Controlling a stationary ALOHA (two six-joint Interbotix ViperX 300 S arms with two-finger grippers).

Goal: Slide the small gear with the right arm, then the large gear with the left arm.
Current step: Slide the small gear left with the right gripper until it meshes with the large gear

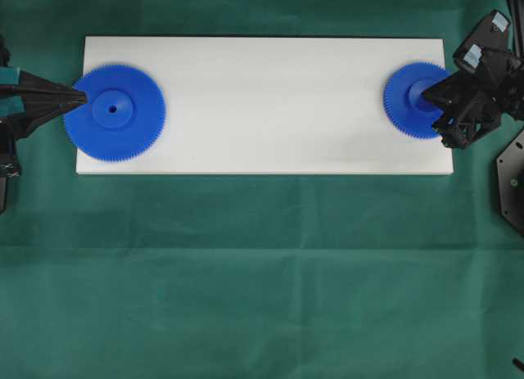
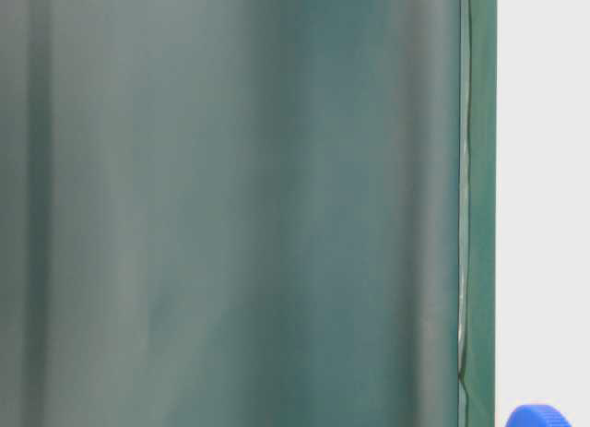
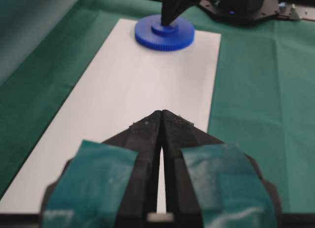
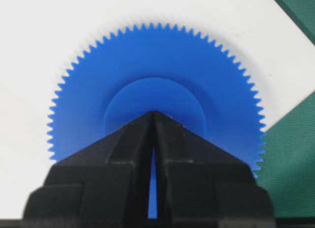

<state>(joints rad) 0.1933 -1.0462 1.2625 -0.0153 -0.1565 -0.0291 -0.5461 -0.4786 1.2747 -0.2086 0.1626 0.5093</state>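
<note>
Right tool [image 4: 153, 114] pinched closed, tip over small gear [image 4: 147, 65] hub.

green cloth backdrop [image 2: 230, 206] | white board [image 2: 544, 169] on table | blue gear edge [image 2: 542, 416] at corner of frame

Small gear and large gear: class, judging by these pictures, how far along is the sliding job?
Nothing looks done: the small gear sits at the white board's right end, the large gear at its left. In hand: the right hand, closed, rests its tip at the small gear's hub. The left hand, closed, points at the large gear. Both slides remain.
</note>
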